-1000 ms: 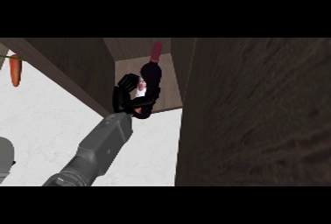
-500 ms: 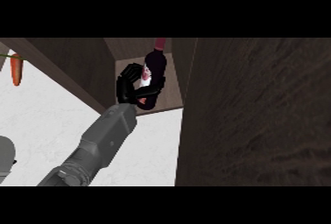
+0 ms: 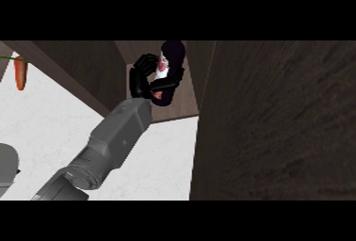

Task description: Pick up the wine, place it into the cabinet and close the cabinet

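Black right hand (image 3: pixel 149 79), fingers in a curl round the wine bottle (image 3: pixel 172 51), inside the brown cabinet (image 3: pixel 182 104).

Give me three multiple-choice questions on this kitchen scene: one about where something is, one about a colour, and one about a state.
1. Where is the wine bottle?
A in a sink
B in the opening of the cabinet
C on a plate

2. What colour is the carrot?
A orange
B blue
C white

3. How is the right hand?
A open and flat
B curled, holding nothing
C curled round the wine bottle

Key:
1 B, the wine bottle shows against the cabinet's inner wall.
2 A, its body is orange.
3 C, black fingers wrap the wine bottle.
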